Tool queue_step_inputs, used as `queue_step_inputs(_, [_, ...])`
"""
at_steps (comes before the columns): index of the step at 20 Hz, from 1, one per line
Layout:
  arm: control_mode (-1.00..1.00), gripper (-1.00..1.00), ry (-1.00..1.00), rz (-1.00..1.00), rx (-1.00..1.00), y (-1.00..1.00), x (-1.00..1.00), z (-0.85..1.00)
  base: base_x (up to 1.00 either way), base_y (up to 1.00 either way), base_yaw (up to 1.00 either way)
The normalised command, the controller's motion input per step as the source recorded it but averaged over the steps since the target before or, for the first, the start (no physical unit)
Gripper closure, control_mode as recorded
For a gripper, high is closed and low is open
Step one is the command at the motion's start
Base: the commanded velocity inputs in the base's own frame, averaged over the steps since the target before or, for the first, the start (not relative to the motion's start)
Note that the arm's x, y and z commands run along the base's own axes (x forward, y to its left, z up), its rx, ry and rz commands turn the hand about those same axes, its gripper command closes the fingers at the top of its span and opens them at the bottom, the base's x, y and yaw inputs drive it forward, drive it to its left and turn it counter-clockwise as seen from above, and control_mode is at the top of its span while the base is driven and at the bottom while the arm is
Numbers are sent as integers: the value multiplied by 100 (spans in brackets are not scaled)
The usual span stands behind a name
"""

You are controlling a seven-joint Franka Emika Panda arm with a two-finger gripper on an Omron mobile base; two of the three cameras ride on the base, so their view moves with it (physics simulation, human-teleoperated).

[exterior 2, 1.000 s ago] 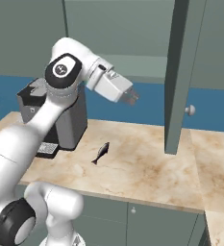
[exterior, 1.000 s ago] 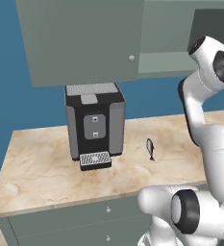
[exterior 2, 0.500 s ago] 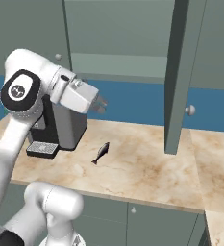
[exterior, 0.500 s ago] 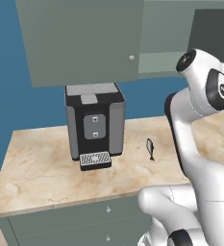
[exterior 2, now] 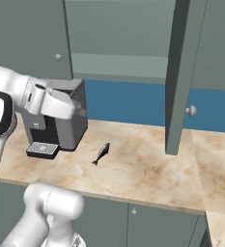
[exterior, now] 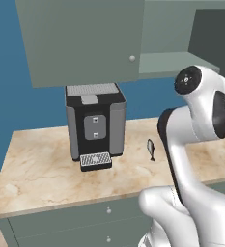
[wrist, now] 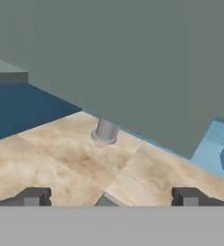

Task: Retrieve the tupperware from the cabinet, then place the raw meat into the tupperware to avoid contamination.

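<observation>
Gripper [wrist: 108, 197] jaws wide, empty, above counter [exterior 2: 147, 169]; raw meat [exterior 2: 101, 153] mid-counter; cabinet [exterior 2: 181, 77] door open.

From my console: cabinet [exterior 2: 133, 43] right door [exterior 2: 181, 77] hangs open edge-on over counter [exterior 2: 143, 169], splitting approach from right. Coffee machine [exterior: 95, 123] blocks counter's left half under closed left door [exterior: 80, 38]. Open stone around raw meat [exterior 2: 101, 153] gives room. Inner shelf [exterior 2: 119, 62] reachable between door and machine.
</observation>
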Motion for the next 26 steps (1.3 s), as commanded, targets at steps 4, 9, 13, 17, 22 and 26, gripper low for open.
queue_step_inputs(4, [-100,-100,-2,34,0,35,0,0,0,0,0])
queue_step_inputs(9, [-100,-100,-12,35,-1,24,0,2,0,0,0])
queue_step_inputs(13, [-100,-100,-18,31,-1,23,0,13,0,0,0])
queue_step_inputs(17, [-100,-100,-23,25,-2,24,0,27,0,0,0])
queue_step_inputs(22, [-100,-100,-23,19,-3,45,0,26,0,0,0])
queue_step_inputs(26, [-100,-100,-19,13,-4,60,-1,24,0,0,0])
